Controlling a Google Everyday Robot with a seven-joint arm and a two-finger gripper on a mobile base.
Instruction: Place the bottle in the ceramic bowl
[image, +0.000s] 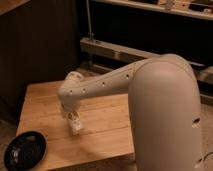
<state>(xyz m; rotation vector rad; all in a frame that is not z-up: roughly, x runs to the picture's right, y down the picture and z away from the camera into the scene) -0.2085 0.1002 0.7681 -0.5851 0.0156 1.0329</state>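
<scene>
The small cream-white bottle (75, 124) hangs slightly tilted under my gripper (71, 118), just above the wooden table (107, 125) near its middle. The gripper comes down from the white arm (100, 85) and is shut on the bottle's upper part, which it hides. The glossy black ceramic bowl (25, 150) sits at the table's front left corner, to the lower left of the bottle and apart from it. The bowl holds nothing.
The arm's large white shoulder (167, 115) fills the right side and hides the table's right end. A dark wall (40, 45) and a metal shelf rail (115, 50) stand behind the table. The floor (7, 125) lies to the left of the table.
</scene>
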